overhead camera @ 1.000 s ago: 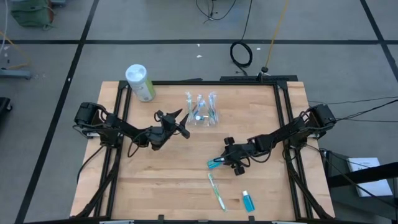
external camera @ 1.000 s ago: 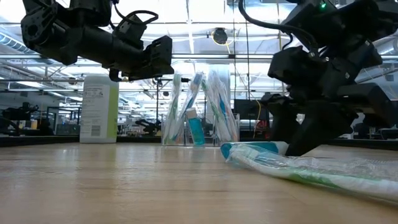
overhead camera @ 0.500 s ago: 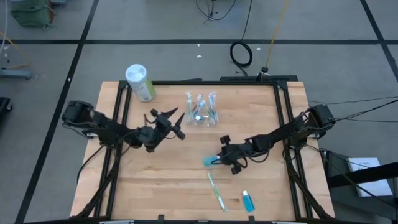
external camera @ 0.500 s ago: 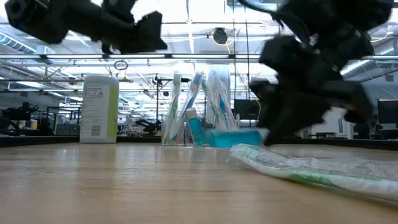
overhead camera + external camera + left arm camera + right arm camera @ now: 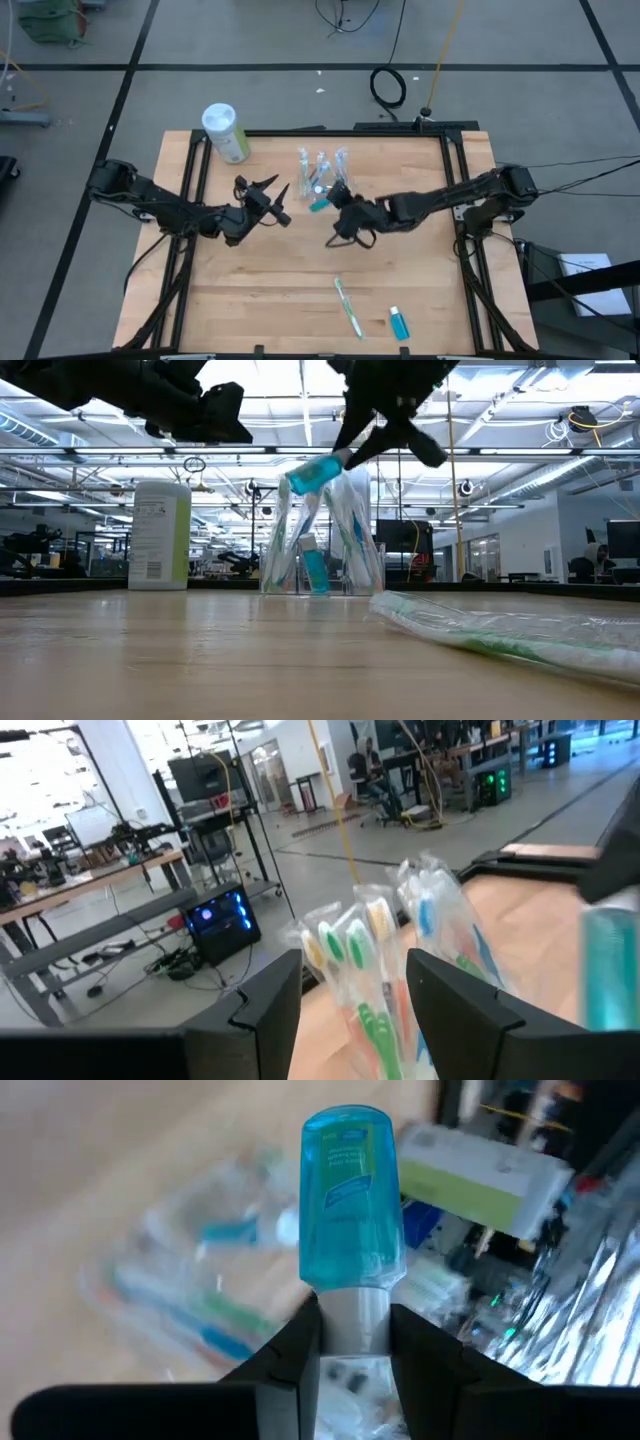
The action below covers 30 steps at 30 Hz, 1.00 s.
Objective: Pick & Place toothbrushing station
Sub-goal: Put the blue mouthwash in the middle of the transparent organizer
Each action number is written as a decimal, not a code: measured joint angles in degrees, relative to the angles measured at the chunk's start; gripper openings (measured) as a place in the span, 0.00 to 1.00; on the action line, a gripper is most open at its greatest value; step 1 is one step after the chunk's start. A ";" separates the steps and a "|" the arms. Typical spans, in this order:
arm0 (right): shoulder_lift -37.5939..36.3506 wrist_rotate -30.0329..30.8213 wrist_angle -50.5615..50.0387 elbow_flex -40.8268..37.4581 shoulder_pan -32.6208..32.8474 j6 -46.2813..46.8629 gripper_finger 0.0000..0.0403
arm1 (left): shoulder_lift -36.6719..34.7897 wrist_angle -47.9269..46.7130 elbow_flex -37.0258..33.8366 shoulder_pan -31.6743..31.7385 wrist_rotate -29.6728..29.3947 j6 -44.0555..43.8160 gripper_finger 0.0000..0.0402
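High view: the toothbrushing station (image 5: 322, 176), a clear holder, stands near the table's far edge, about mid-width, with wrapped toothbrushes upright in it. Low view shows the same holder (image 5: 322, 535) with a small blue tube standing inside among the brushes.

Right gripper (image 5: 333, 198) is just beside the holder's near side, fingers clamped on the white cap of a blue tube (image 5: 318, 204). In the low view that tube (image 5: 312, 473) hangs tilted in the air in front of the holder's top, clear of the table. Right wrist view: the tube (image 5: 351, 1193) sits between the 2 fingers (image 5: 296, 1350), blue body pointing away from the wrist, the holder blurred beyond it.

Left gripper (image 5: 272, 191) hovers off the holder's left side, not touching it, fingers spread and holding nothing. Left wrist view looks between its 2 fingers (image 5: 268, 1003) at the wrapped brushes.

Pale-green cylinder with white lid (image 5: 225, 132) stands at the far left corner. A wrapped toothbrush (image 5: 347, 306) lies near the front edge, with a second blue tube (image 5: 399, 322) just beside it to the right.
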 joint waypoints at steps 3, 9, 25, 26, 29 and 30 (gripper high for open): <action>0.13 -0.04 -0.24 -0.77 -3.35 -9.17 0.22 | 0.02 -1.72 0.00 0.00 -0.01 -2.83 0.46; 0.13 0.05 6.69 -3.91 -7.88 -20.12 0.22 | 0.02 -3.89 0.00 0.18 0.01 -4.65 0.46; 0.11 -1.67 27.26 -18.32 -11.78 -46.52 0.31 | 0.02 -4.30 -0.02 2.70 0.03 -4.96 0.46; 0.11 -3.07 29.34 -19.47 -11.97 -48.20 0.31 | 0.02 -4.30 -0.02 2.81 0.03 -4.96 0.46; 0.11 -6.02 32.78 -21.54 -12.41 -48.28 0.31 | 0.02 -4.30 -0.02 2.88 0.07 -4.99 0.46; 0.11 -6.58 33.36 -21.99 -12.59 -47.61 0.31 | 0.02 -4.30 -0.02 2.88 0.07 -5.01 0.46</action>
